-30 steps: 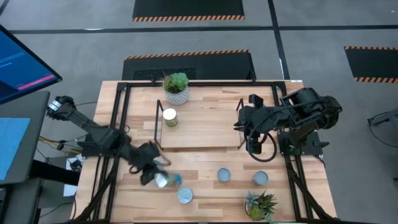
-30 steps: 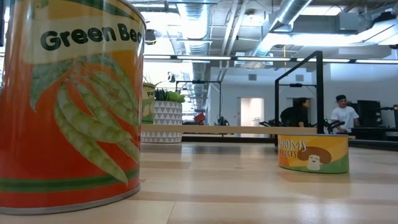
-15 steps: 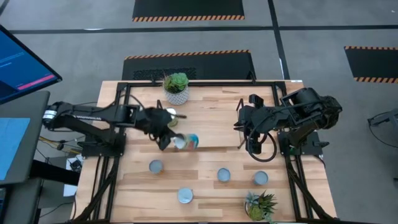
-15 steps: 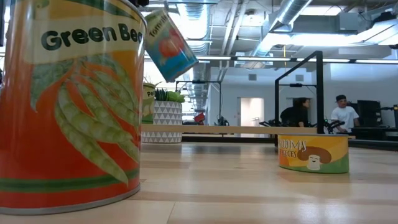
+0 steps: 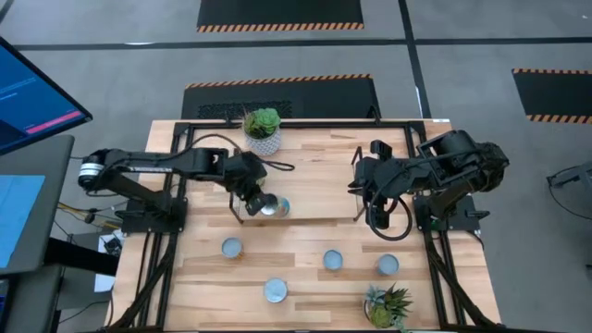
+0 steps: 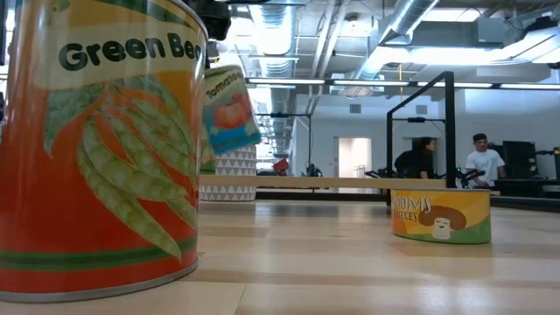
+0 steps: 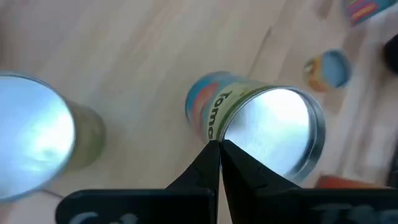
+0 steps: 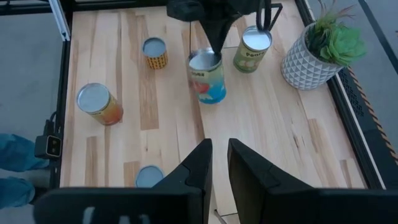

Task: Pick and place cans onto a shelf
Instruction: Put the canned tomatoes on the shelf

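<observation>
My left gripper (image 5: 262,201) has its jaws pinched on the rim of a tomato can (image 8: 207,76), holding it tilted above the shelf's front-left part, beside a green-labelled can (image 8: 252,50). My right gripper (image 8: 214,163) waits over the shelf's other end, jaws slightly spread

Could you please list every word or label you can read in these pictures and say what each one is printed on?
"Green Be", cut off: big orange can nearest the low camera.
"Tomato", partly hidden: blue can held by the left hand.
"OOMS" above "PIECES", first letters hidden: yellow mushroom can.
"Pe", cut off: can on the shelf.
Label on the cream-topped can: too small to read.
</observation>
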